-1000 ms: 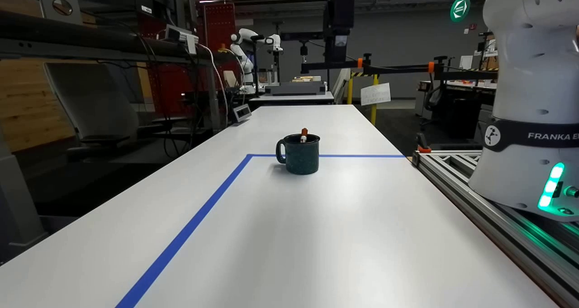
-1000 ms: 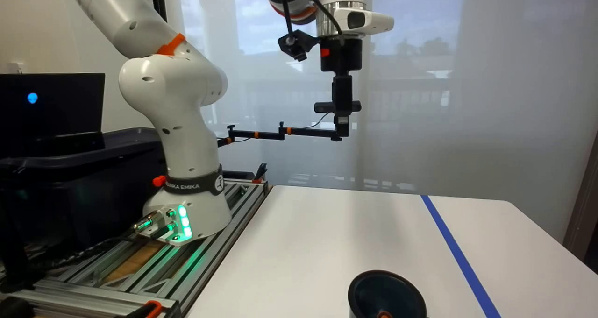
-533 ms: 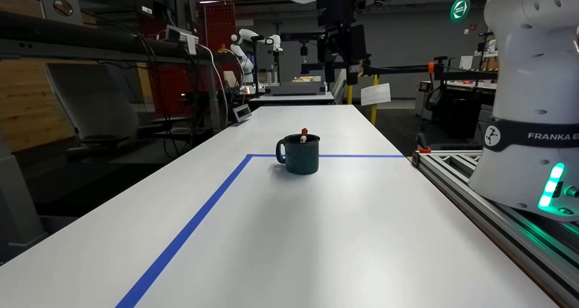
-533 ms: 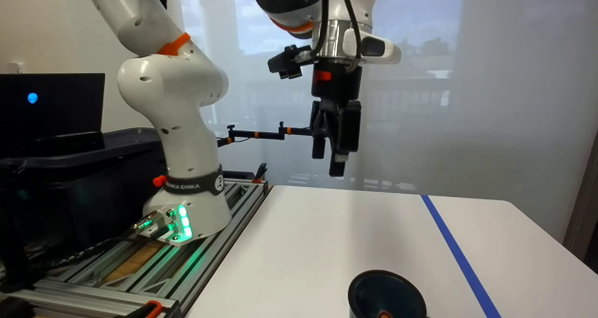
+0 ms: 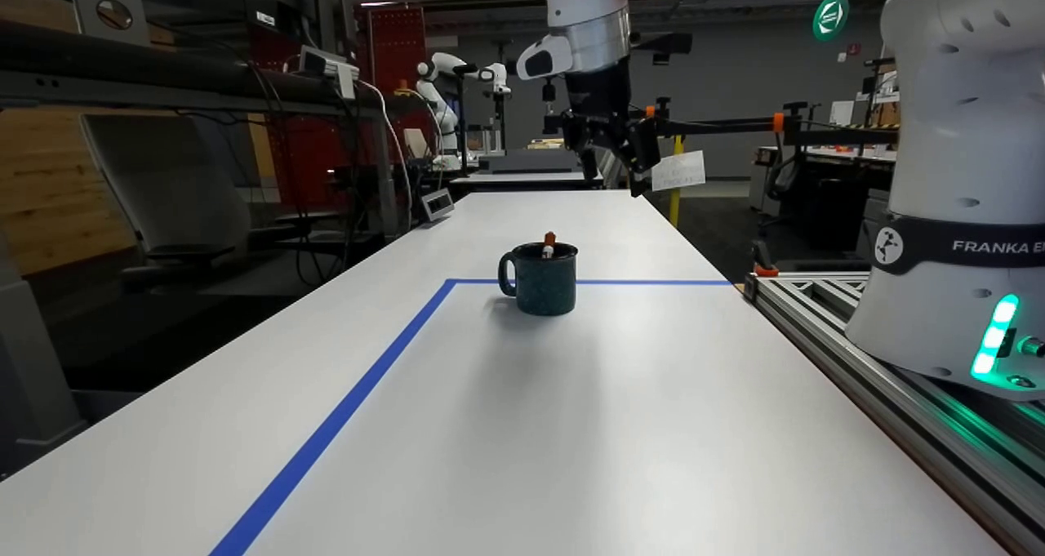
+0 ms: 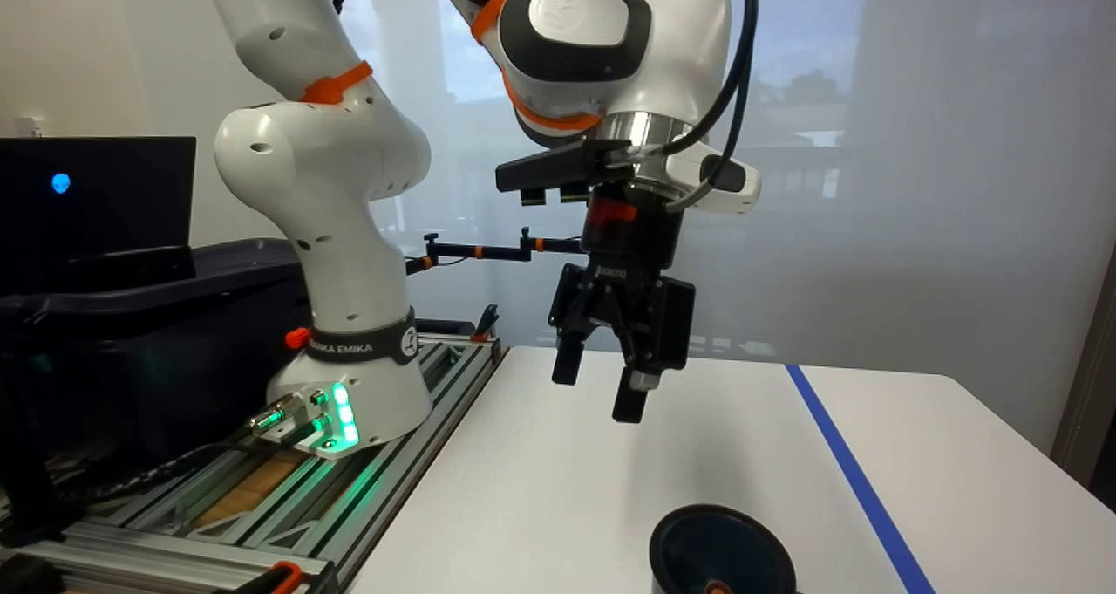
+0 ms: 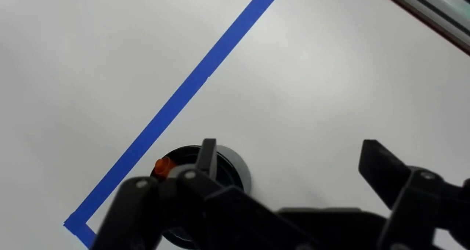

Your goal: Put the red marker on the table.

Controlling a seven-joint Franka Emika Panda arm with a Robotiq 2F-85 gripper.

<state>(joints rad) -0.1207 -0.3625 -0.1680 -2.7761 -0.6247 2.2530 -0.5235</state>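
The red marker (image 5: pixel 549 242) stands inside the dark teal mug (image 5: pixel 545 288), a thin cylinder whose reddish-orange end pokes above the rim, with a whitish stretch below it. In the wrist view that end shows a small round knob stepped on a wider barrel, close to the mug's edge; its lower part is hidden. The mug is a straight-sided cylinder with a rounded loop handle (image 5: pixel 503 273), its skin faintly speckled, its lip dark and glossy. It rests on the counter (image 5: pixel 669 425), smooth and white with a soft satin sheen. Flat strips of blue tape (image 5: pixel 353 401) meet there in a crisp corner, and the mug sits just inside it.

Above the counter, apart from mug and marker, hangs the pincer (image 6: pixel 598 395), slightly tilted. It is matte black, all angular links, and its blocky fingers (image 7: pixel 208 152) are spread wide; in the wrist view one covers part of the mug. The arm (image 6: pixel 323 167) has rounded, glossy white shells, orange bands (image 6: pixel 336 84) and a shiny metal collar (image 6: pixel 645 129). Its base (image 6: pixel 370 393) stands on a frame (image 6: pixel 405 467) of grooved metal rails beside the counter.
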